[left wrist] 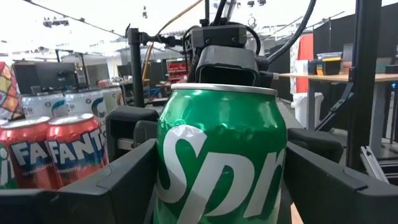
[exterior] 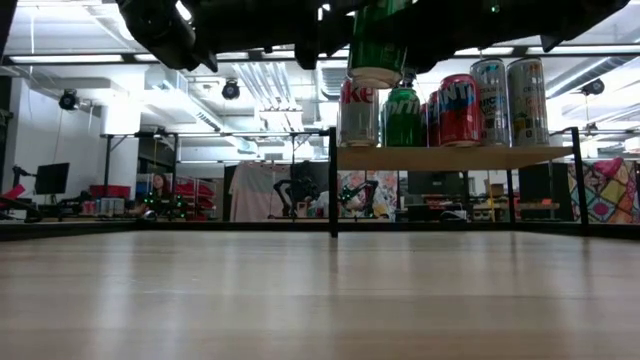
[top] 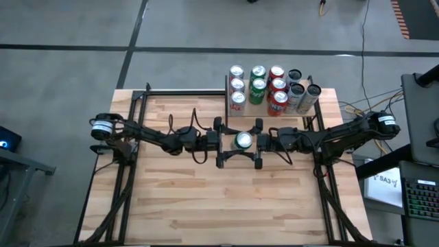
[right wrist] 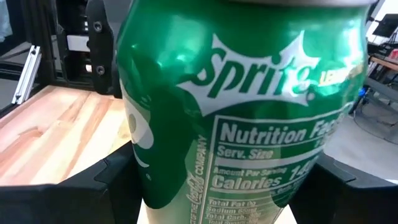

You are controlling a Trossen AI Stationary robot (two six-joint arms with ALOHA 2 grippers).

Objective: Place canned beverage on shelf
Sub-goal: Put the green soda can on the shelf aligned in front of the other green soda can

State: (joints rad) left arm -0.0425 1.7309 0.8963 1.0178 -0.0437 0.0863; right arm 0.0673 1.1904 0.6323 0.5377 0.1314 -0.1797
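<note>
The striped wooden bench [top: 178, 206] carries the shelf [top: 228, 88] at its far edge. Upright on the shelf stand rows of cans [top: 258, 88], silver ones rightmost.

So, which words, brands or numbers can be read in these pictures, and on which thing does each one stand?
"Sprite": green can held between both grippers, right wrist view.
"Nutrition Fac", "Serv. Size", "Calories": same can's panel; smaller print below partly readable.
"FANTA": two red cans on the shelf, left wrist view.
"ke": red-and-white can, low view; the rest is cut off.
Silver cans: lettering too blurred.
</note>
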